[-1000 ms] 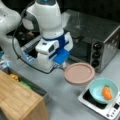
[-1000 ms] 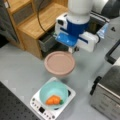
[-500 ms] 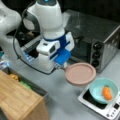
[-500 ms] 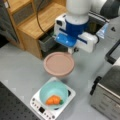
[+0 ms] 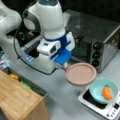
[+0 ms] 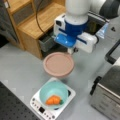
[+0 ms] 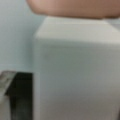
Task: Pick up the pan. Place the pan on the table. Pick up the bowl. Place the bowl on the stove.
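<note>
The dusty-pink pan (image 5: 81, 74) (image 6: 58, 64) hangs level a little above the grey table (image 5: 62, 100) (image 6: 20, 65), just beside the stove. My gripper (image 5: 65, 67) (image 6: 71, 51) is shut on it, and my white finger fills the wrist view (image 7: 75, 70) under the pan's pink rim (image 7: 75, 6). The light-teal bowl (image 5: 103, 90) (image 6: 53, 93), with an orange piece of food in it, sits on the white stove (image 5: 100, 110) (image 6: 45, 110). A white finger shows below the blue part of the hand.
A silver toaster oven (image 5: 100, 42) (image 6: 107, 92) stands close behind and beside the stove. A light wooden block (image 5: 17, 100) (image 6: 37, 22) is on the far side of the pan, with a grey bin (image 5: 22, 82) (image 6: 47, 42) against it.
</note>
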Motion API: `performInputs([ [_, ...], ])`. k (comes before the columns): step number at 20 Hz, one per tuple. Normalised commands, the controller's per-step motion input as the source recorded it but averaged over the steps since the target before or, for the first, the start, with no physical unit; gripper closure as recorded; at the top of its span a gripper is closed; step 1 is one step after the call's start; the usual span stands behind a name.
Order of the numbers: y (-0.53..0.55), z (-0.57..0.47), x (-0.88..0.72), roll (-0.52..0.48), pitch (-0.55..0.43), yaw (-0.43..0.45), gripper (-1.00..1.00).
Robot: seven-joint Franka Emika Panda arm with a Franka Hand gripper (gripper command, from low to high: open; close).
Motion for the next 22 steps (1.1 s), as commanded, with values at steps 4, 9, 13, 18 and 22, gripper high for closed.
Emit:
performInputs([
  [4, -0.06, 0.22, 0.34, 0.208, 0.195, 0.012, 1.00],
  [9, -0.06, 0.20, 0.32, 0.151, 0.165, 0.025, 1.00],
  [13, -0.07, 0.24, 0.35, 0.082, 0.106, 0.030, 1.00],
  [18, -0.11, 0.32, 0.42, 0.039, 0.149, 0.024, 1.00],
  [22, -0.13, 0.34, 0.45, 0.000, 0.190, 0.034, 1.00],
])
